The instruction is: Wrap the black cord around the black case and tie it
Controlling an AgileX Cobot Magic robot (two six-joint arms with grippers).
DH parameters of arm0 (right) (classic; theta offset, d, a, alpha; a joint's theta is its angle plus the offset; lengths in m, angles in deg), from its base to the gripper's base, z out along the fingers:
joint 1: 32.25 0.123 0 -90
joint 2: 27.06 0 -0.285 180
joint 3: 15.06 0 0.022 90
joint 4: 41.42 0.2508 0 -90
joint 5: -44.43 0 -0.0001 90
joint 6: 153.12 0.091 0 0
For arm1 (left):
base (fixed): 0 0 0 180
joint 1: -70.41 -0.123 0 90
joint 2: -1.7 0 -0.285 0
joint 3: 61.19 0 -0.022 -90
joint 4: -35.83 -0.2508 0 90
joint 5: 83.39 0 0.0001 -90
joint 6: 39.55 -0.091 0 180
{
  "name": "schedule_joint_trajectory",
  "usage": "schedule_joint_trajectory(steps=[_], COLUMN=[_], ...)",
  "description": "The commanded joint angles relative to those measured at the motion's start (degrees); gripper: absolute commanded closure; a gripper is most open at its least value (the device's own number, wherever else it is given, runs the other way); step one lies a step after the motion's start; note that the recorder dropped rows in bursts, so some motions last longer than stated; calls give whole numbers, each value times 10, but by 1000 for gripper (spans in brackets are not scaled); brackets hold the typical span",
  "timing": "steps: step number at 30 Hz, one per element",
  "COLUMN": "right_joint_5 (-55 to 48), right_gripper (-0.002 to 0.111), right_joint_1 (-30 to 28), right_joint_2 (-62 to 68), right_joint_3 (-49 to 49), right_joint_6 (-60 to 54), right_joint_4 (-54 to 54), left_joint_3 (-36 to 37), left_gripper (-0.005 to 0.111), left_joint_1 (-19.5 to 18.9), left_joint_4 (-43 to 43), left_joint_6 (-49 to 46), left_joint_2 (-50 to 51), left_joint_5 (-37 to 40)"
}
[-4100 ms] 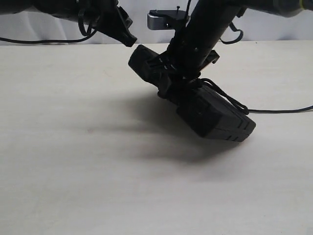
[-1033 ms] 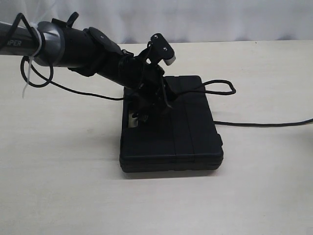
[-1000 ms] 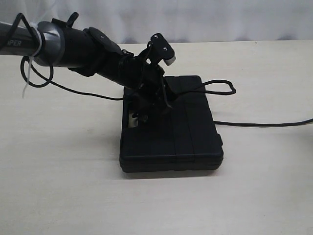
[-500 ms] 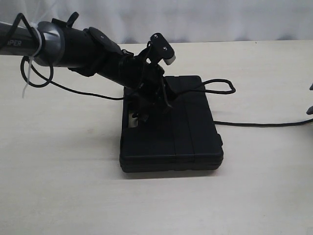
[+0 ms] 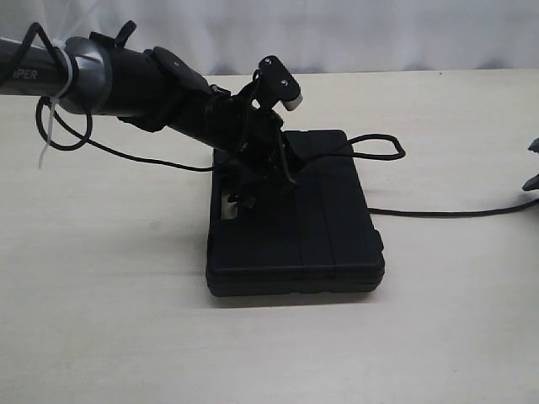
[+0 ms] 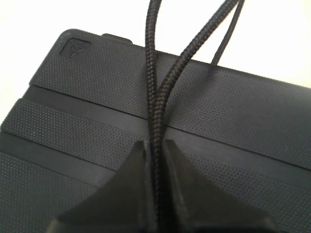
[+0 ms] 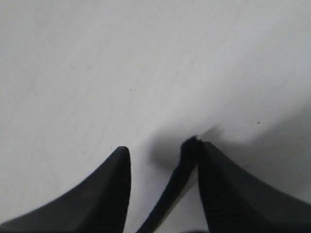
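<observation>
1. The table (image 5: 101,337) is pale and bare at the front.
2. The case (image 5: 312,236) lies flat on it near the middle. Its grooves run front to back, and its handle slot (image 5: 227,206) is on the left side.
3. From the right side of the case the cord (image 5: 438,214) runs along the table toward the right edge of the exterior view.
4. The left gripper (image 5: 253,189) comes down near the middle of the case's far half, well right of the slot. In the wrist view the left gripper (image 6: 154,145) has its jaws closed on two strands of cord (image 6: 158,87). The strands lie side by side and lead from the pinch across the textured top of the case (image 6: 82,92).
5. The right gripper (image 5: 532,164) shows only as a dark tip at the right edge, well apart from the case. In its wrist view the right gripper (image 7: 163,150) holds its jaws apart above the table (image 7: 97,58). The cord (image 7: 177,182) passes between them against one finger (image 7: 228,194) and clear of the other (image 7: 107,194), so it is not gripped.
6. Past the far right corner of the case, the cord forms a loop that sticks out over the table.
7. The left arm (image 5: 109,80) slants up and back to the left. A thin black line (image 5: 126,156) runs from under it to the case; I cannot tell whether it is wire or cord.
8. A white backdrop (image 5: 379,34) closes the scene behind the table.
</observation>
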Motion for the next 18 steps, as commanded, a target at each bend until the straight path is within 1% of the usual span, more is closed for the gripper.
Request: schedule_joint_trajectory(steps=[1,4,5,10,13,18], right_joint_5=[-67,-74,-77,-104,-108,-107], right_gripper=[81,103,104,104,104,104], right_joint_1=[-2,-2,-2,6,36,103], right_joint_2=[50,54,54,54,47,8], right_joint_3=[14,14,14,14,14,21], right_joint_6=[-38,-68,-77,-150,-193,-259], right_joint_4=[-7,-7,-2,63,85,77], left_joint_3=[1,1,1,1,1,1], left_gripper=[105,105,105,105,105,105], left_joint_1=[-2,-2,-2,-2,-2,-2], left_joint_4=[8,8,8,8,8,6], left_joint_6=[0,0,0,0,0,0], left_joint_2=[-7,-7,-7,-7,-7,-7], left_joint_5=[-2,-4,-4,-4,-5,-16])
